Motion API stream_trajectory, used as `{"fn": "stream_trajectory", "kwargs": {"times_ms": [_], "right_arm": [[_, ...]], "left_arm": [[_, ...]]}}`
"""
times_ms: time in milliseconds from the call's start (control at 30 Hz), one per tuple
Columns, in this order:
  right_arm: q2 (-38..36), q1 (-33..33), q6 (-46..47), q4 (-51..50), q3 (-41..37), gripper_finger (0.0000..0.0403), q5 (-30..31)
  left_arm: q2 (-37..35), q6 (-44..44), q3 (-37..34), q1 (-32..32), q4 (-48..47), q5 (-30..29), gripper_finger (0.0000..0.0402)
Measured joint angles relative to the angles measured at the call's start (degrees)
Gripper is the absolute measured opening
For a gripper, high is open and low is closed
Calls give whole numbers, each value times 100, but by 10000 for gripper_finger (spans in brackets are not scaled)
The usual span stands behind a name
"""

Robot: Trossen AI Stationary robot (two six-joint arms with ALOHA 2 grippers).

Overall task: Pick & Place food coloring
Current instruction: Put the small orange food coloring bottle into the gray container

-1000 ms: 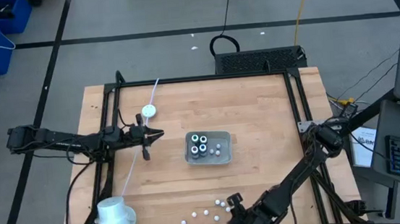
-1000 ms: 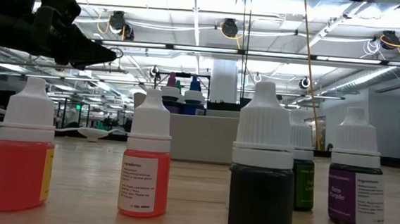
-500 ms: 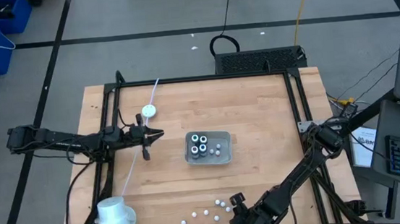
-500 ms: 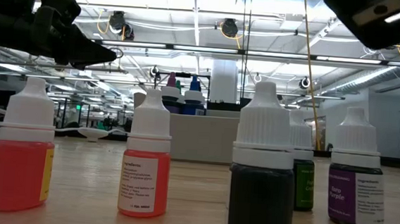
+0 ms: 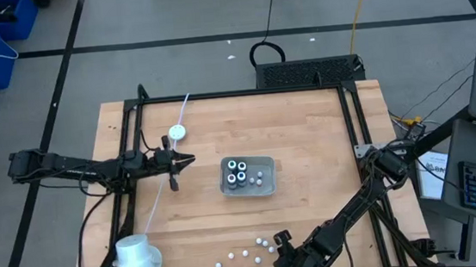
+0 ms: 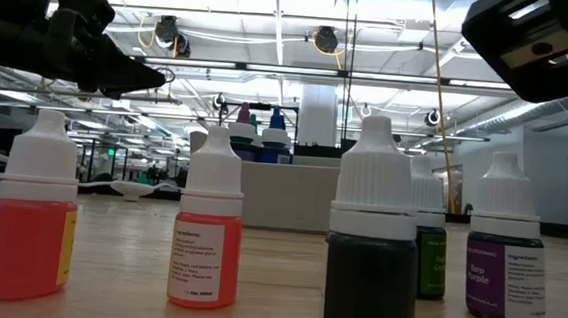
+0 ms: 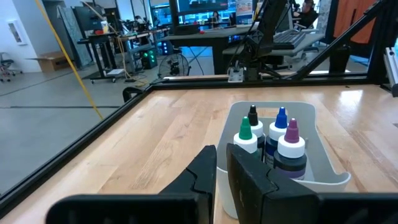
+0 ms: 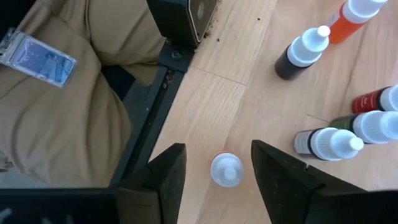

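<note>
The right gripper (image 5: 280, 244) hangs low over the near edge of the wooden table (image 5: 307, 136). Its two dark fingers (image 8: 278, 177) stand wide apart and hold nothing. In the right wrist view, one little bottle (image 8: 226, 169) with a white top stands right between them, but the fingers do not touch it. More small food coloring bottles (image 5: 250, 252) stand in a loose row just beside this gripper, along the near edge. In the right wrist view they show white tops and dark, orange, red and green bodies.

The left gripper (image 5: 187, 161) waits out over the left part of the table, well apart from that row. Its fingers (image 7: 242, 171) sit close together with only a thin gap, and they hold nothing. Just past its tips is the grey tray (image 5: 268, 185), near the middle of the table. Four bottles (image 7: 270, 138) stand upright inside it, with green, black, blue and purple caps.

The table is pale wood with a dark metal frame around it. A white round disc (image 5: 177, 132) lies near the far left side, and a white jug (image 5: 136, 260) sits at the near left corner. Around the table is a grey floor with dark lines. A person's tan clothes (image 8: 68, 106) show beside the near table edge.
</note>
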Motion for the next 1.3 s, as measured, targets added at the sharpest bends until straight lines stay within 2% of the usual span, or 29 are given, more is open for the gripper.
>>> {"fn": "stream_trajectory", "kwargs": {"times_ms": [200, 867, 1000, 1100, 1300], "right_arm": [[0, 0, 29, -2, 0, 154, 0], [-13, -28, 460, -324, 0, 49, 4], [-37, -65, 518, -404, 0, 45, -37], [-78, -149, 483, -512, 59, 46, -283], [-363, -379, -212, -1006, 523, 46, -308]], "left_arm": [[0, 0, 0, 0, 0, 0, 47], [2, 0, 0, 0, 1, 2, 47], [2, 0, 0, 0, 2, 2, 47], [2, 0, 0, 0, 2, 2, 47], [2, 0, 0, -2, 16, 2, 47]]}}
